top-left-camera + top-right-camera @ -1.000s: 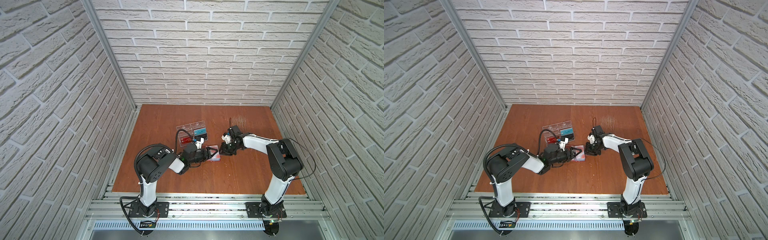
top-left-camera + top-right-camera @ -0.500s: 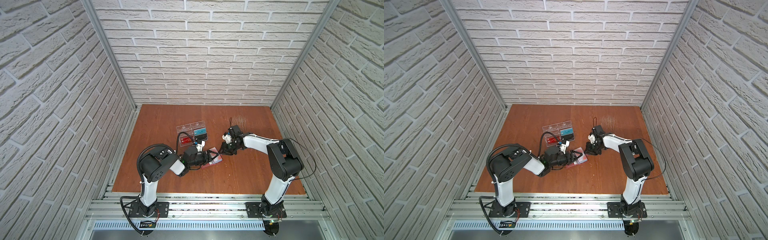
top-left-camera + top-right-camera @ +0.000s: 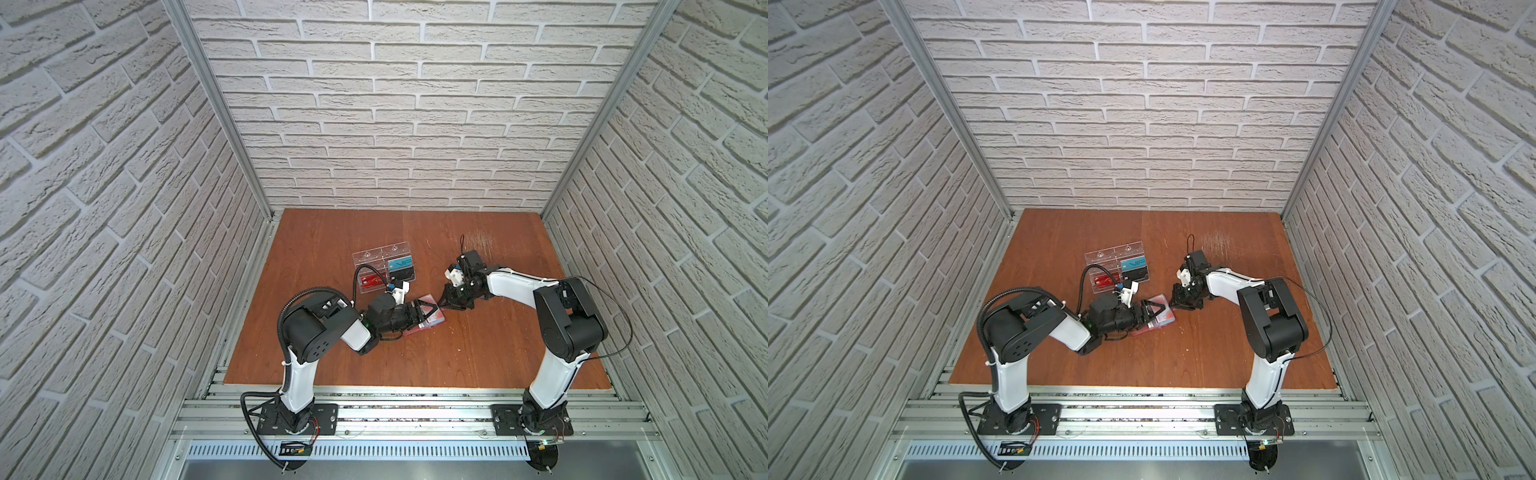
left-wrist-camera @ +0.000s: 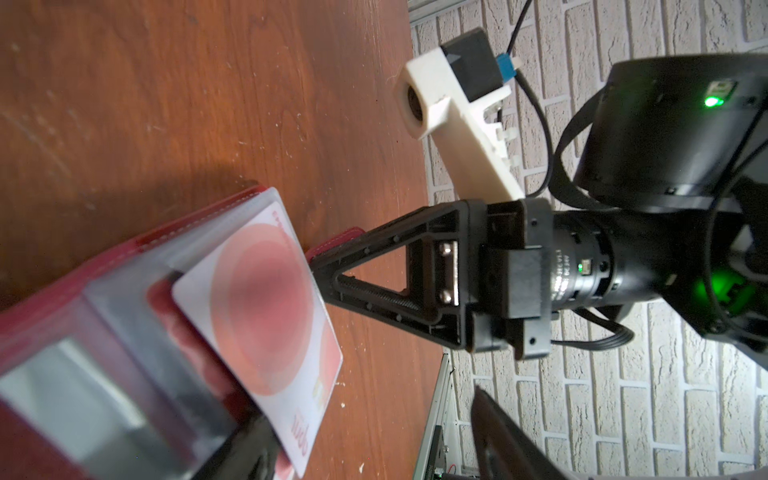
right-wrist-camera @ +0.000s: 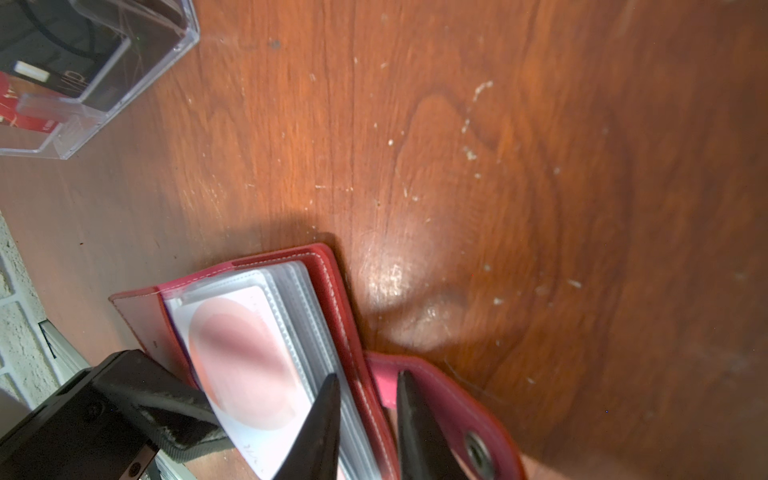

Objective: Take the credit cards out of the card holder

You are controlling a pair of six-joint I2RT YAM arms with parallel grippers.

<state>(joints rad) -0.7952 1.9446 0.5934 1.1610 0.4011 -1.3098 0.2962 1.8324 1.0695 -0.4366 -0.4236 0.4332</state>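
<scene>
Card holder [image 3: 437, 319] lay open on the surface [image 3: 478, 353]. On its left side we saw the left tool [image 3: 427, 315] spread wide, one finger resting on it. A white card with red circles [image 4: 266, 307] showed on top. At the right side the right tool [image 5: 365, 382] stood narrow astride its red edge; whether it gripped, we could not tell.
</scene>
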